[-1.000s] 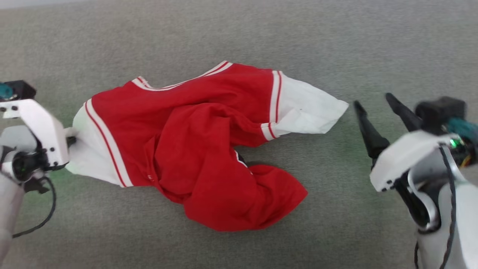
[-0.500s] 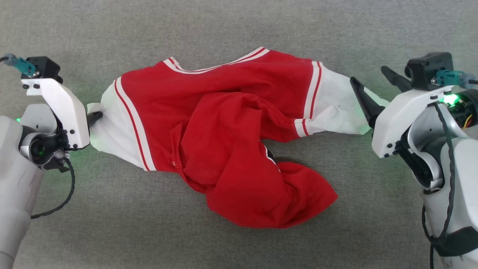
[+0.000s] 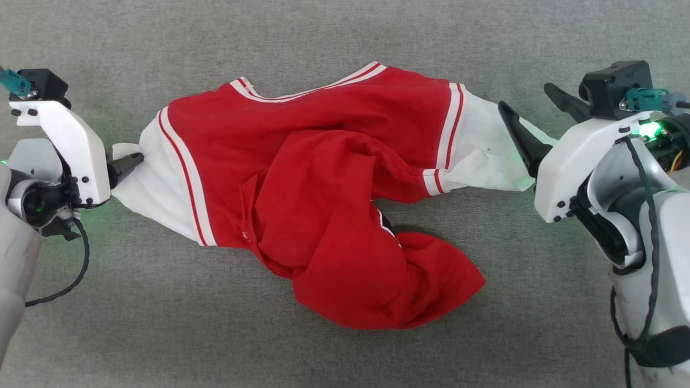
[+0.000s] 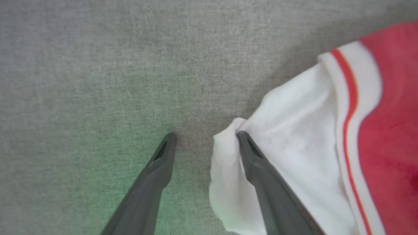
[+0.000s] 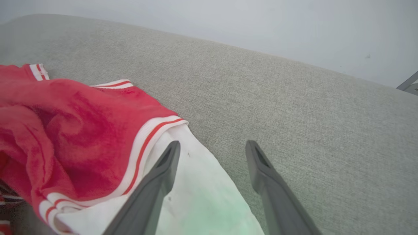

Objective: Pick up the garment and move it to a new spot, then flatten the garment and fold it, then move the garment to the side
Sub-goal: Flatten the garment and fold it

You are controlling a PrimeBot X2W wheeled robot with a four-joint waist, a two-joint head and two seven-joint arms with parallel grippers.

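The garment [image 3: 323, 178] lies in the middle of the grey cushion [image 3: 345, 43], spread left to right but far from flat. Its red body is bunched and twisted, with a thick lump slumped toward the near side, and the number is almost wholly buried in the folds. I judge that I am at the start of the flattening step. Whether this is already the new spot I cannot tell.

My left gripper [image 4: 206, 135] sits at the tip of the left white sleeve [image 3: 145, 183]. Its jaws are apart, with one finger on bare cushion, the other against the cloth, and a small fold of sleeve between them. My right gripper [image 5: 212, 143] is at the right white sleeve [image 3: 485, 156], jaws also apart. One finger is over the sleeve and the other over the cushion beyond its far edge, so neither grips anything.

What is left, as I read it, is closing on both sleeves, pulling the garment flat, folding it, and moving it aside.
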